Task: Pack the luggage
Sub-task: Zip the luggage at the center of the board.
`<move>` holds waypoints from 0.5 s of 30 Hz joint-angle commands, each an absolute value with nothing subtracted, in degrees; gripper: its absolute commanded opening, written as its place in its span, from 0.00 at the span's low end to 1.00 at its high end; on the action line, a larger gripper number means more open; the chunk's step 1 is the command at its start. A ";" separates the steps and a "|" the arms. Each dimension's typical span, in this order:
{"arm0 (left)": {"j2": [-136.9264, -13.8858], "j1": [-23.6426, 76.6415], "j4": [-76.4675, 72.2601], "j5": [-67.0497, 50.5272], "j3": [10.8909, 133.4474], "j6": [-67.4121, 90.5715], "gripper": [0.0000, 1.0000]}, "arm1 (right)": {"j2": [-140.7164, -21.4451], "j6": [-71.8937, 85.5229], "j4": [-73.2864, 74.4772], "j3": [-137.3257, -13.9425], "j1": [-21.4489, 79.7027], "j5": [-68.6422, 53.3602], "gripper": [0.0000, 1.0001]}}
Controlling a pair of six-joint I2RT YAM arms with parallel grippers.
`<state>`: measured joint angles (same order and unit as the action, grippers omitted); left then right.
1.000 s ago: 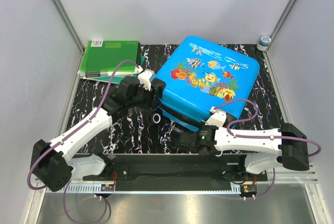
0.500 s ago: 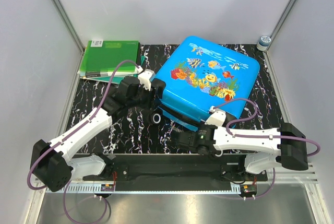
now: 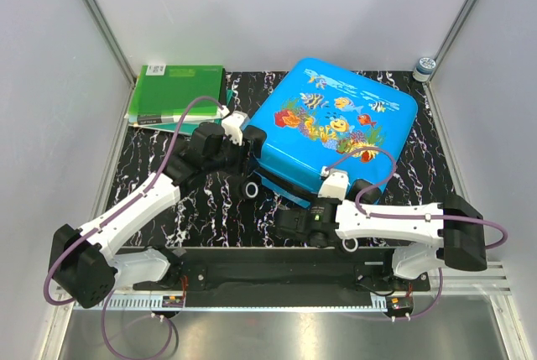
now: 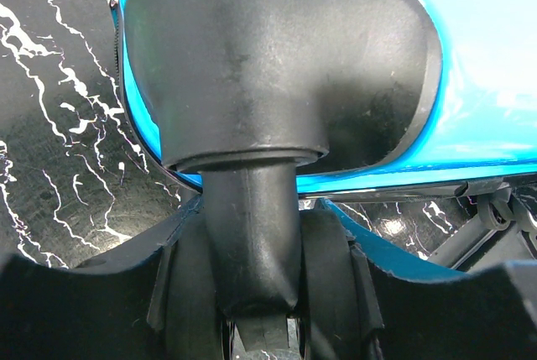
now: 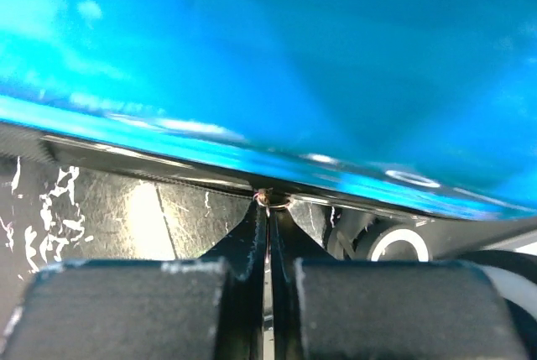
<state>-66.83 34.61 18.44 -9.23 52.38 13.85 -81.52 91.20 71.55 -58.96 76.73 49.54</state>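
While the luggage point(image 3: 336, 129) lies flat, long axis left-right, left claw point(image 3: 246, 147) grips its leftward wheel point(image 4: 252, 217); right claw point(image 5: 270, 213) clenched.

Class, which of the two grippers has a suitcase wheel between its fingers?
The left gripper: the black wheel of the luggage sits between its fingers. The right gripper is shut at the zip seam.

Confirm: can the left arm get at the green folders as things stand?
Probably yes: green folders lie close beyond the left claw, only bare table between. That claw looks clamped on the suitcase wheel, though, so it must release first.
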 commanded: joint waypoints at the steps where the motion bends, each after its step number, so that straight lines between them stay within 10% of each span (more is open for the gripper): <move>1: -62.58 36.21 -2.20 -20.30 58.80 12.22 0.00 | -81.38 82.89 62.06 -64.33 77.08 59.32 0.00; 15: -62.58 36.65 -3.08 -22.32 58.27 13.27 0.00 | -83.50 66.01 45.27 -67.50 75.06 59.94 0.00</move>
<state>-66.83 34.61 17.87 -9.43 52.38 14.28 -84.49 72.47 61.58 -62.37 75.94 51.86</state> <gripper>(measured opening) 0.532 0.012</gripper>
